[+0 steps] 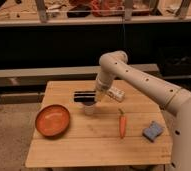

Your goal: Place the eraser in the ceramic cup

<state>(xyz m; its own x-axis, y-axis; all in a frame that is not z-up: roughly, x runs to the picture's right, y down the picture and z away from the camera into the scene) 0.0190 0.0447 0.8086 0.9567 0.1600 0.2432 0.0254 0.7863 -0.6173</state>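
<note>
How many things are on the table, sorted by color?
Orange: 2, the plate and the carrot
Black: 1, the eraser, at the gripper
Whitish: 2, the ceramic cup and a small box
Blue: 1, the sponge
Total: 6

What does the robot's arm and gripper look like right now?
The arm is a thick, off-white rounded tube with small dark dots along it, curving from a bulky white shoulder. The gripper at its tip is the same pale colour, above the wooden table. No cables show.
</note>
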